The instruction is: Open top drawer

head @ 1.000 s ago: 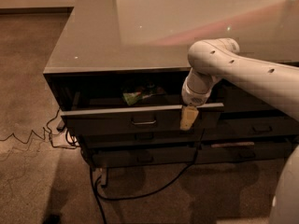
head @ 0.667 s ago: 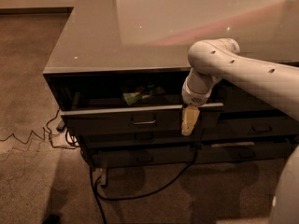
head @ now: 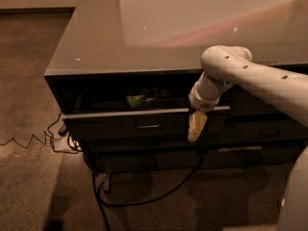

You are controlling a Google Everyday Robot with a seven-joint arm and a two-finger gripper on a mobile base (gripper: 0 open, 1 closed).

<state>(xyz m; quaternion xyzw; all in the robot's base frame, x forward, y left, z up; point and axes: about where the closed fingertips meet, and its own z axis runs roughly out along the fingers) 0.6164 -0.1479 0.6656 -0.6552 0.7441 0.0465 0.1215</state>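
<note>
The gripper now hangs a touch lower than a second ago, while the top drawer sits just where it did, pulled partway out of the cabinet. Starting at the far left, a thin cable zigzags across the brown floor toward the cabinet's foot. Next comes the drawer itself, directly beneath the glossy grey countertop: a wide, dark grey, flat front with a pale line of light running along its upper edge. At the middle of that front sits a small rectangular metal bar handle, and nothing is on it. Behind the front the open cavity is deep in shadow, with a small green and pale item lying inside near the centre. Below, the lower drawers of the stack are flush and dark, and a black cable loops out from under them over the floor. Moving right, the gripper is a pale yellowish tip pointing down in front of the right end of the drawer front, apart from the handle and to its right. It is fully parted; I cannot tell whether it touches the panel. Above it the white arm bends at the wrist and stretches off to the right edge, crossing the neighbouring stack's drawers.
</note>
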